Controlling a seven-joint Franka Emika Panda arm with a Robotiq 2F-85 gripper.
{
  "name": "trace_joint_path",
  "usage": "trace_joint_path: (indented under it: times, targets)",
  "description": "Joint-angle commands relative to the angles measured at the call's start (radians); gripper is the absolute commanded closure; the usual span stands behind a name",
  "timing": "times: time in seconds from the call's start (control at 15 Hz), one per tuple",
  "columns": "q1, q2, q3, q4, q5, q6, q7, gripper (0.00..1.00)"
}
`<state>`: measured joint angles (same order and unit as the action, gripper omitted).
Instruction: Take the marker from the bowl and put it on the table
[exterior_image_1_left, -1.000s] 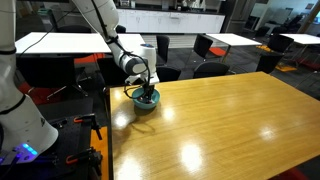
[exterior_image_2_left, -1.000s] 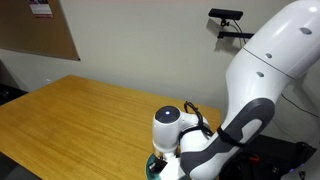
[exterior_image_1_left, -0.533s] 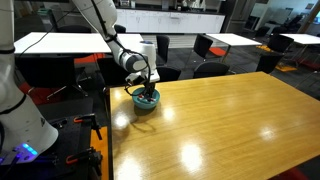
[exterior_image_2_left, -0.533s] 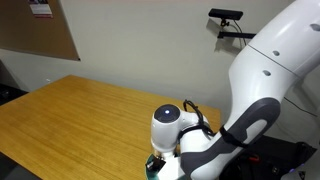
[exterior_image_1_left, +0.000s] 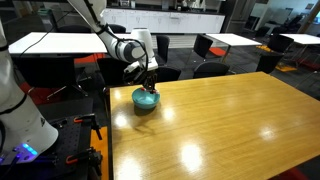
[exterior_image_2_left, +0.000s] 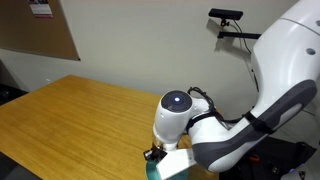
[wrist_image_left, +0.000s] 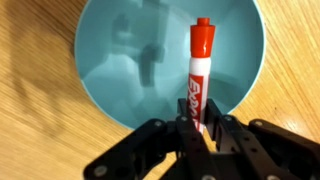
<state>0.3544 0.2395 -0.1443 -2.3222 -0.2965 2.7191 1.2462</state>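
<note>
From across the room, in an exterior view, the arm reaches down over the bowl (exterior_image_1_left: 146, 98), which sits on the yellow table (exterior_image_1_left: 220, 125) near its corner by the robot. The gripper (exterior_image_1_left: 149, 84) hangs just above the bowl. From here the marker is too small to make out.

In an exterior view from the wall side, the white arm (exterior_image_2_left: 240, 130) fills the frame above the table (exterior_image_2_left: 70, 110) and hides the fingertips and the marker.

The wrist view shows what the others can't: the red marker (wrist_image_left: 198, 70) is pinched at its lower end between the closed fingers of the gripper (wrist_image_left: 203, 138), its cap pointing away over the pale inside of the bowl (wrist_image_left: 110, 60).
</note>
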Motion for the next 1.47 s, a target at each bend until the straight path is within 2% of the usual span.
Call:
trace_joint_path:
  times: [0.0, 0.73, 1.4]
  targets:
    - [-0.038, -0.114, 0.006, -0.07, -0.067, -0.034, 0.087, 0.95]
    - [-0.27, -0.265, 0.033, -0.19, -0.03, -0.035, 0.08, 0.95]
    - [-0.394, -0.246, 0.025, -0.194, 0.254, -0.042, -0.049, 0.95]
